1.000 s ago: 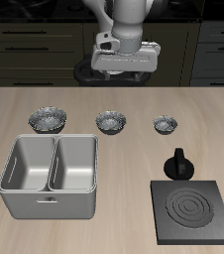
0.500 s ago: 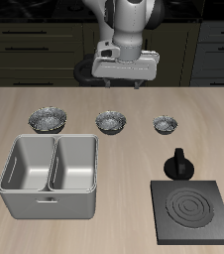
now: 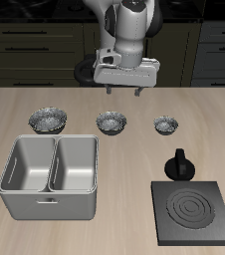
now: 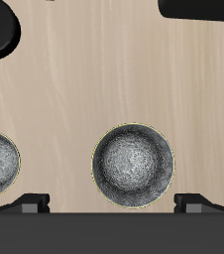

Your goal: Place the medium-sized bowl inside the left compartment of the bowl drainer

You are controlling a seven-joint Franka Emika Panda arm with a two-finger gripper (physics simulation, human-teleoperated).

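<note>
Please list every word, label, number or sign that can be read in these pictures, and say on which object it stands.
None: no readable text or sign shows on the medium-sized bowl, bowl drainer, stove plate or end effector.

Three bowls stand in a row across the table's middle: the medium-sized bowl [image 3: 112, 122] sits between the wider bowl [image 3: 48, 121] and the smallest bowl [image 3: 165, 125]. Nearer the front edge lie the bowl drainer [image 3: 49, 204] and, well apart, the stove plate [image 3: 193, 211].
</note>
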